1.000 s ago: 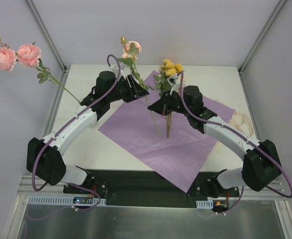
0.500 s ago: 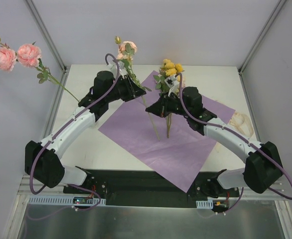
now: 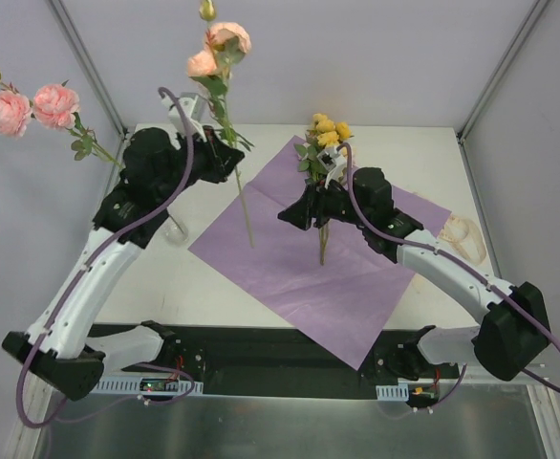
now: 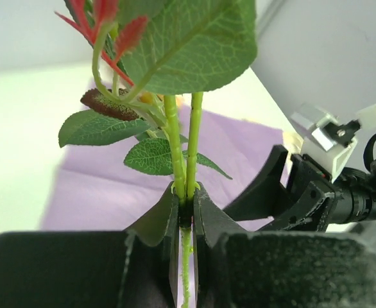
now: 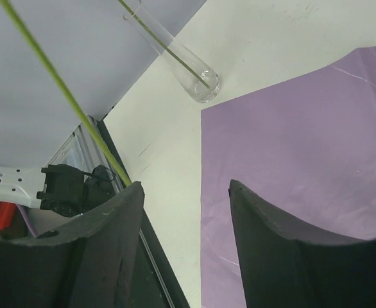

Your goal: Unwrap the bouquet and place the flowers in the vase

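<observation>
Nearest us, at six o'clock, the two arms rose from their black bases. Just beyond them lay the purple paper, a flat matte sheet set like a diamond on the white table, its near corner reaching past the table edge at about five o'clock.

At nine o'clock, just off the paper's left corner, stood the vase, slim and of clear glass, with a thin green stalk inside it. Two full pink roses on that stalk leaned far out toward ten o'clock, past the table edge. At three o'clock a cream ribbon lay in loose loops on the bare table.

Over the middle of the sheet the right gripper had its blunt black fingers apart, with only paper and table between them. A thin green stalk ran past one fingertip; we could not tell whether it touched. The yellow roses, small and tightly clustered, lay just beyond this gripper, their stalks on the paper.

Farther off, toward eleven o'clock, the left gripper was raised and clamped on the pink rose stem, two smooth green stalks squeezed side by side between wedge-shaped tips. Broad veined leaves and small red ones spread above the grip, and the ruffled pink blooms stood highest at twelve o'clock
</observation>
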Motion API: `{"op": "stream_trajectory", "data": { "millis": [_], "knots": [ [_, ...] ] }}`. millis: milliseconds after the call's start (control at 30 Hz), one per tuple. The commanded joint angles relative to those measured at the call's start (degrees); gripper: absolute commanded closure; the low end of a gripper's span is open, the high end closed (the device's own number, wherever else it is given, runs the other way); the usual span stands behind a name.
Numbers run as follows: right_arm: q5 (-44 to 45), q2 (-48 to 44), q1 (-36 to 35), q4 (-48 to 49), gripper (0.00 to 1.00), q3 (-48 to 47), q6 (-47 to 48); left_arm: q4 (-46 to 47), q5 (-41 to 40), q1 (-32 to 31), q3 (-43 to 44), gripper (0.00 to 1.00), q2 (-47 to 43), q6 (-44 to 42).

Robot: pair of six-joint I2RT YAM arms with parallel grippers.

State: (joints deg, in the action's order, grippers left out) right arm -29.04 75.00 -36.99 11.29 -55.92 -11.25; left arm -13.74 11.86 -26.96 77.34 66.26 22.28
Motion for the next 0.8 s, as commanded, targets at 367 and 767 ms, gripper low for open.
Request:
{"op": "stream_trajectory", "data": {
  "millis": [367,767],
  "knots": [
    [1.0,-1.17,-0.01,-1.53,0.41,-3.76,2.46,3.08,-42.18,2.69,11.0,1.0,-4.82,-31.16],
    [1.18,-0.74,-0.01,-1.62,0.41,-3.67,2.9,18.28,-42.79,10.17,1.33,1.0,-3.94,-32.3]
  ]
}}
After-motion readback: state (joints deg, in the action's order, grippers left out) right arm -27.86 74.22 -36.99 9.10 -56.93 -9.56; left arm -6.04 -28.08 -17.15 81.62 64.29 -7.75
